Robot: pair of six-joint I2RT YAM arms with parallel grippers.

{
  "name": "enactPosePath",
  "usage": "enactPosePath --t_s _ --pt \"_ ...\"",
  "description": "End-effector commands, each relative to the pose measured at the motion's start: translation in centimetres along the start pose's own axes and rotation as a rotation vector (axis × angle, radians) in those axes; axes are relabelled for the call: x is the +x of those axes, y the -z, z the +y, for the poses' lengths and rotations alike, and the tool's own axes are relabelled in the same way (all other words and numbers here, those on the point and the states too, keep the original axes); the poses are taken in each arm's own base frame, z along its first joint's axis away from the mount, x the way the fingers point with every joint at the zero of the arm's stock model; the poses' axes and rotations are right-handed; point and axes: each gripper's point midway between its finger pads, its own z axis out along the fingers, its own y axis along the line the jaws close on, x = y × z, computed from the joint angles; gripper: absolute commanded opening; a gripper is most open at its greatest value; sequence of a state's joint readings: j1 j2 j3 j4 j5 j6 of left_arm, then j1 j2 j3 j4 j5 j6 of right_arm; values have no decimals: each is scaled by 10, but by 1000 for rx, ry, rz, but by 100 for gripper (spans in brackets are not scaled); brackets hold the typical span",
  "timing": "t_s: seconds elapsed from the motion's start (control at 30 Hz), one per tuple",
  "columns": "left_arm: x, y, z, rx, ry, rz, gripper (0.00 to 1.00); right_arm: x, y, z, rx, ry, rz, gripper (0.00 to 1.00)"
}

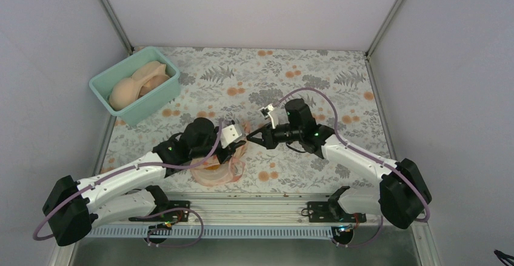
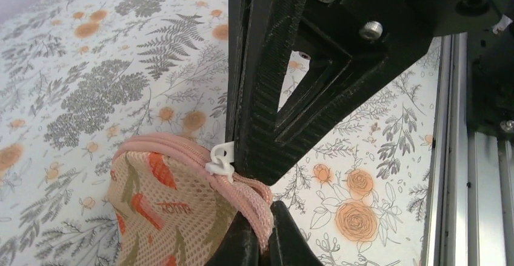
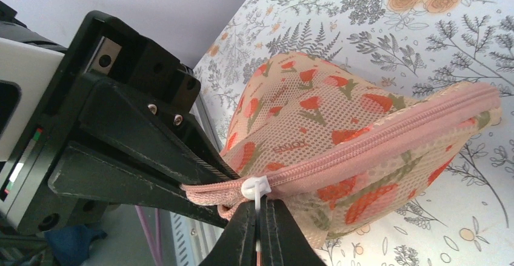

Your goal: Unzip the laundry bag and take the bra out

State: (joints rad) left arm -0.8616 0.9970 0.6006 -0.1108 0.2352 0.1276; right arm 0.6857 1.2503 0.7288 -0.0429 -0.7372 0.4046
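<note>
Item: laundry bag (image 3: 339, 120), near the front edge of the table (image 1: 303, 72), between both arms. Left gripper (image 2: 257, 196) clamped on its pink end trim. Right gripper (image 3: 259, 212) pinching the white zip pull (image 3: 254, 187). I read the zip as fully closed. Already done: unzipping, bra removal. Bra in the green bin at the back left.
</note>
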Motion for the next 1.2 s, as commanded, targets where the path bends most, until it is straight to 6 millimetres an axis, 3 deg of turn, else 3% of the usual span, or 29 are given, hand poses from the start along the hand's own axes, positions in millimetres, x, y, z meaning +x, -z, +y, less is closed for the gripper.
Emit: enactPosePath --t_s 0.0,0.17,0.37,0.53,0.8,0.93,1.03,1.1,1.17 --pt "-29 8 -4 7 -124 -74 2 -9 16 -11 81 54 -39 4" --pt "-29 17 -12 37 -314 -79 2 12 34 -61 199 -36 -35 4" --pt "-37 35 -44 193 -479 -147 2 19 44 -85 224 -86 -61 4" --pt "-44 40 -42 174 -488 -165 2 31 47 -109 254 -173 -54 4" --pt "-47 45 -36 143 -491 -182 2 60 35 -127 218 -294 3 4" --pt "-48 46 -31 119 -501 -192 2 61 33 -127 207 -301 2 4" --pt "-35 42 -31 130 -508 -163 2 58 33 -127 210 -301 4 4" --pt "-21 39 -33 146 -501 -137 2 54 35 -128 234 -305 6 12" --pt "-7 35 -34 154 -506 -112 2 46 40 -125 257 -306 5 28"
